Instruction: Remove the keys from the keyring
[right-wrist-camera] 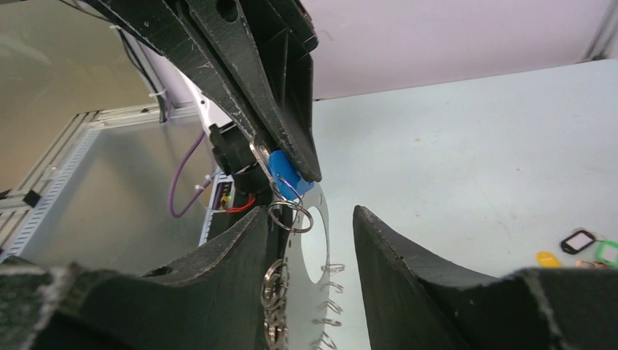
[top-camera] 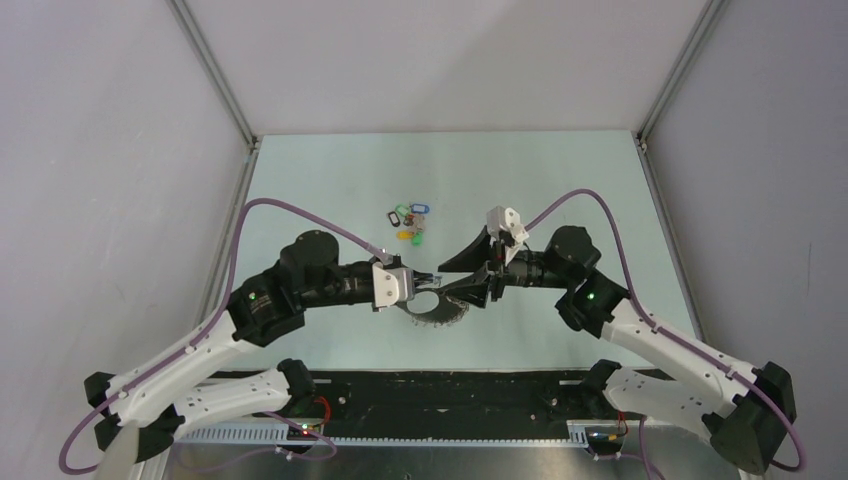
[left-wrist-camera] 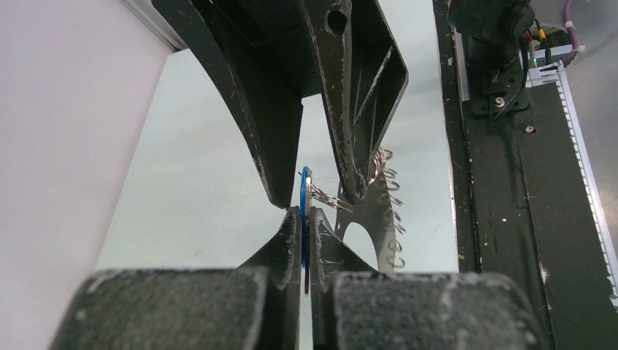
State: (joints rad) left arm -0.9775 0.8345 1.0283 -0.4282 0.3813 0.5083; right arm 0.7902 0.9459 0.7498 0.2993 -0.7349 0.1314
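Observation:
My left gripper (top-camera: 428, 281) is shut on a blue key tag (left-wrist-camera: 304, 191), seen edge-on between its fingers in the left wrist view. In the right wrist view the blue tag (right-wrist-camera: 283, 169) hangs by a small metal ring (right-wrist-camera: 289, 216) from the keyring (right-wrist-camera: 312, 240), a pale flat oval plate fringed with small rings. The keyring also shows in the top view (top-camera: 440, 312) and the left wrist view (left-wrist-camera: 373, 213). My right gripper (right-wrist-camera: 310, 219) is open. The keyring's top stands between its fingers, close against the left one.
A cluster of loose coloured tags (top-camera: 410, 222) lies on the pale table (top-camera: 560, 200) beyond both grippers; black, yellow and green ones show in the right wrist view (right-wrist-camera: 579, 240). A black base strip (top-camera: 440, 400) runs along the near edge.

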